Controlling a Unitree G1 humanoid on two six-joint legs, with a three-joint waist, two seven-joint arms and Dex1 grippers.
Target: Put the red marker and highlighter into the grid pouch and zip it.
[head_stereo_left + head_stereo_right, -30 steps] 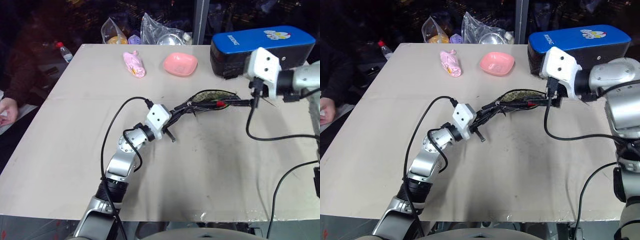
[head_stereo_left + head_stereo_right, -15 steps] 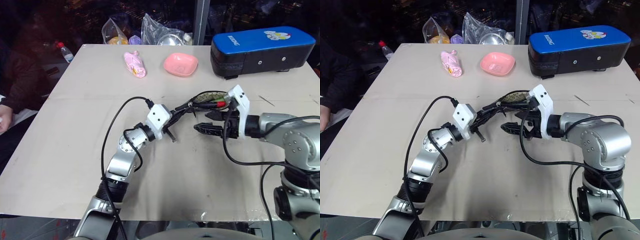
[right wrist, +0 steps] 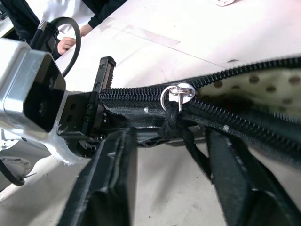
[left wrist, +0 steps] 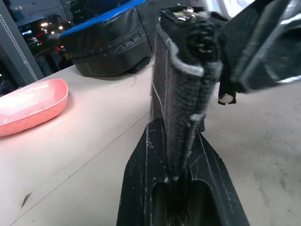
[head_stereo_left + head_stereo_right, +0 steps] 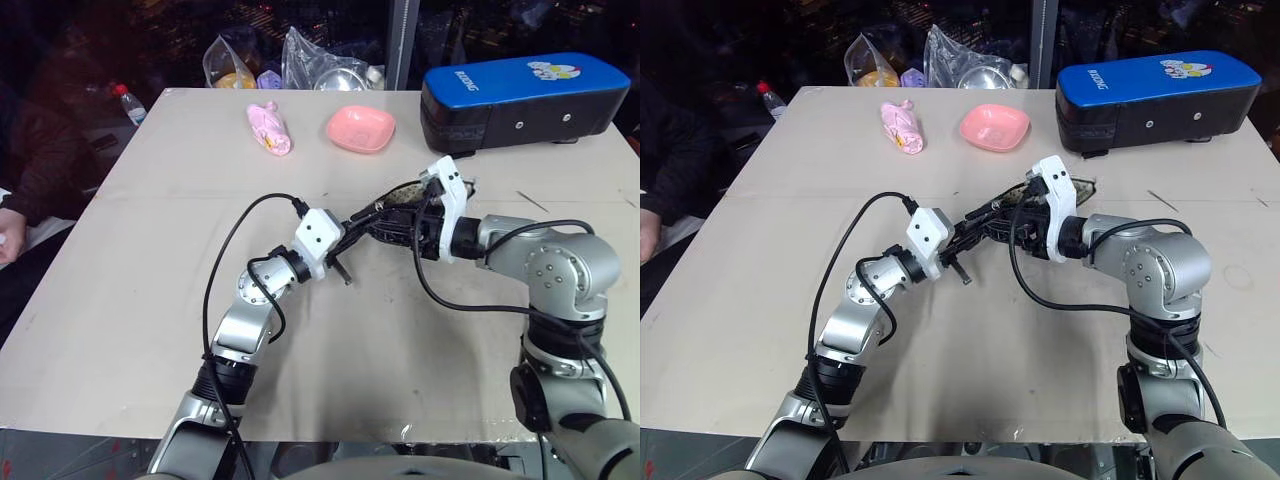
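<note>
Grid pouch (image 5: 400, 215) lies mid-frame on the tabletop (image 5: 150, 300), one end pinched in the left gripper (image 4: 181, 155) jaws; the right gripper (image 3: 169, 141) has swung in from the blue case (image 5: 525, 95), jaws narrowing astride the zipper pull (image 3: 176, 94); zipping looks imminent; right wrist view clearly reveals dotted lining, still agape.

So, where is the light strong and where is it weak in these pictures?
Left eye view: the table is evenly lit and the room behind it is dark. Right wrist view: the table top is very bright, nearly white, and the zipper ring of the grid pouch glints. Left wrist view: small lamps shine in the dark background, and the pink bowl throws a reddish glow on the table.
</note>
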